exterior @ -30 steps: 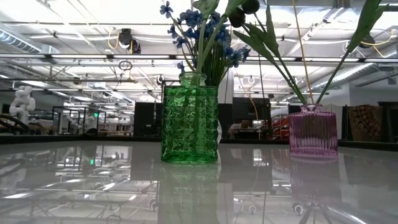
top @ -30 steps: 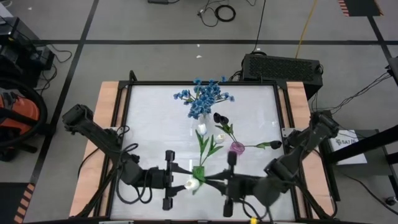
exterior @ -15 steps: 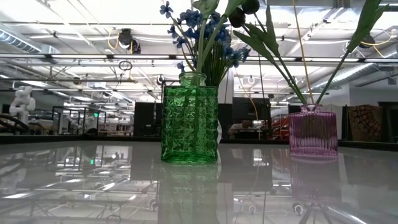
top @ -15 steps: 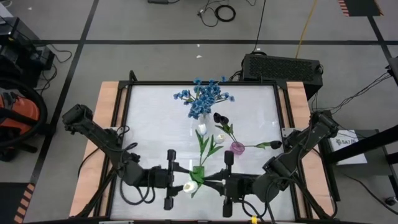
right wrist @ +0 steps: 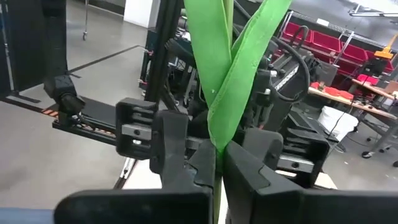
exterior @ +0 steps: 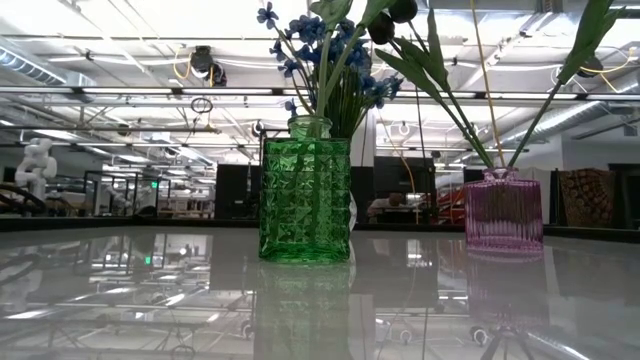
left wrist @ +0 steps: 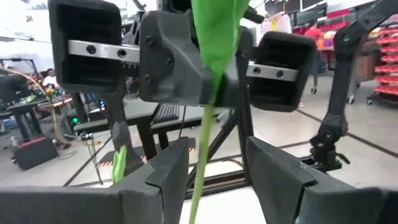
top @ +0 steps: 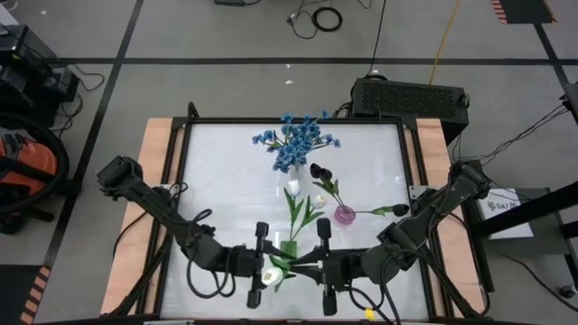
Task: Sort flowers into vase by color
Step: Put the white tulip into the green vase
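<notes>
A white tulip (top: 271, 273) with green leaves (top: 287, 248) sits between my two grippers near the table's near edge. My right gripper (top: 305, 264) comes from the right and is shut on its stem. My left gripper (top: 269, 264) faces it from the left and is open. The stem (left wrist: 198, 186) runs through the gap between the left fingers. A clear vase (exterior: 305, 200) holds blue blossoms (top: 296, 140). A pink vase (top: 345, 214) holds dark tulips (top: 318, 170). Two more white tulips (top: 293, 187) are in a green vase by the grippers. My right gripper pinches the tulip's green stem (right wrist: 217, 167) between its two fingers, just below where the leaves fork. The fingers come level from the table's right side and lie across the stem. The leaves (right wrist: 221, 68) stand up above the fingers.
The clear vase stands at the table's far middle, with the pink vase (exterior: 503, 210) right of it and nearer. A dark tulip (top: 400, 209) leans out toward the right edge. The white tabletop (top: 217, 181) lies bare left of the vases. Wooden side boards (top: 153, 162) flank the table.
Both grippers have closed in on each other. The left one moved toward the table's right and the right one toward its left. The white tulip shifted slightly toward the near-left with them. The vases stayed still.
</notes>
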Robot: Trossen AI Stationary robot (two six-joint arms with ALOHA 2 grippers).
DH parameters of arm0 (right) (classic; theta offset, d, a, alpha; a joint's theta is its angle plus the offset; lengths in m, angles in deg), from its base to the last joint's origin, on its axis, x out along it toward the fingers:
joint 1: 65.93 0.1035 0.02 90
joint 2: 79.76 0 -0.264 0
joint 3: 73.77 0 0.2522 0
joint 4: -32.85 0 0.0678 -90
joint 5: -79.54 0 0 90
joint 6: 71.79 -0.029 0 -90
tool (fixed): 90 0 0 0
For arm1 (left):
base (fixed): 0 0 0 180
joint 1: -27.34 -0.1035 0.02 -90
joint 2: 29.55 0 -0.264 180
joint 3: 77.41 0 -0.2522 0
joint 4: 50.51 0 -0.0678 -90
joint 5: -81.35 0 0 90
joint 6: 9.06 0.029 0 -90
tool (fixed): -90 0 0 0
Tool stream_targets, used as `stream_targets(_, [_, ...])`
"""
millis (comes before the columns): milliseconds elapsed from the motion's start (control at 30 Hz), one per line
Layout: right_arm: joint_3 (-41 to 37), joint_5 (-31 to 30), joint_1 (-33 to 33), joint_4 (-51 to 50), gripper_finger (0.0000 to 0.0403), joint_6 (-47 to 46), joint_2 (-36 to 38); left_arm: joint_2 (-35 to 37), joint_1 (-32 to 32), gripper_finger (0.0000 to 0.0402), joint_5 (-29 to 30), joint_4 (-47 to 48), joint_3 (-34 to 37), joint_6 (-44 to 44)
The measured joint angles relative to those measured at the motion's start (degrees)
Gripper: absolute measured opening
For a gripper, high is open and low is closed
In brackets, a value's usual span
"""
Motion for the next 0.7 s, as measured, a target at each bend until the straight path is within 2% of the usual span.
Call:
stream_targets(200, [0.0, 0.1, 0.1, 0.0, 0.0009, 0.2, 0.0, 0.0, -0.7, 0.0168, -2.9, -1.7, 0.0, 0.0])
stream_targets(300, [0.0, 0.0, 0.0, 0.0, 0.0009, 0.7, 0.0, 0.0, -0.8, 0.0154, -3.4, -1.7, 0.0, 0.3])
stream_targets(433, [0.0, 0.0, -0.2, 0.0, 0.0009, 0.8, 0.0, 0.0, -1.0, 0.0109, -3.4, -1.7, 0.0, 1.6])
stream_targets(600, [0.0, 0.0, -0.2, -0.5, 0.0012, 0.3, 0.0, 0.0, -1.0, 0.0027, -3.3, -1.7, 0.0, 1.7])
stream_targets(700, [0.0, -0.1, -0.2, -1.2, 0.0030, -0.8, 0.0, 0.0, -1.0, 0.0011, -3.3, -1.6, 0.0, 1.7])
